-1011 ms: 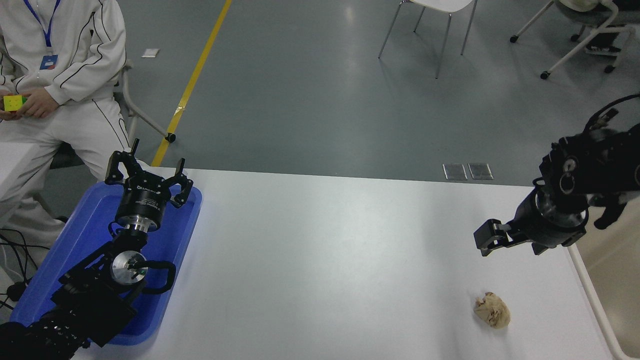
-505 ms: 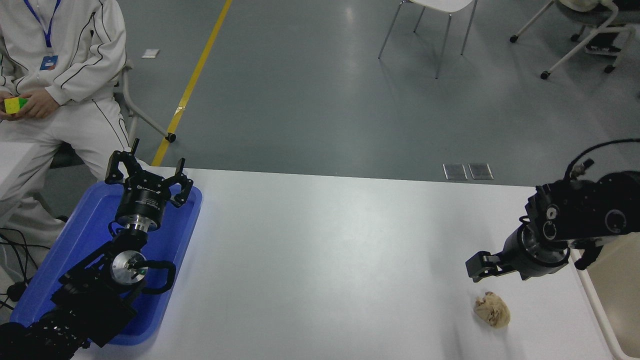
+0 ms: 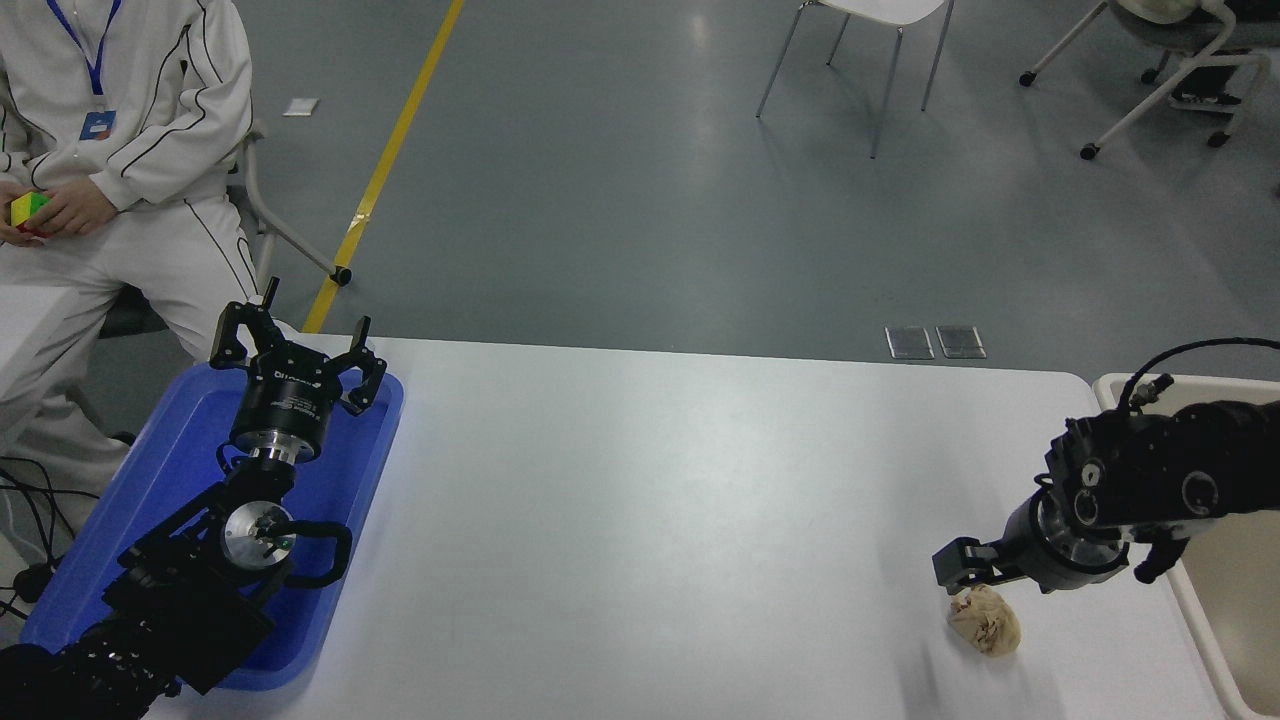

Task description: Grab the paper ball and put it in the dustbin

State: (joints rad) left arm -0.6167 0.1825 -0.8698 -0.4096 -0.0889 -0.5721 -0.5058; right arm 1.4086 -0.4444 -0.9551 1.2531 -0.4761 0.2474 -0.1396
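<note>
— Paper ball sits on the table, just under and a touch nearer us than the right gripper's tip.

— Is the gripper touching it?

— Its tip hangs right at the ball's upper edge; whether they meet, I can't tell from here. And I can't make out whether that gripper is open or closed; only one dark block of it shows, pointing left.

— And the bin?

— Bin is behind the gripper, off to its right, at the table's end. The arm reaches out across the bin's pale rim.

— The other arm?

— Left gripper is well away to the left, over a blue tray, fingers spread wide, holding nothing.

— Anyone around?

— A person in white sits beyond the tray, a coloured cube in hand.
</note>
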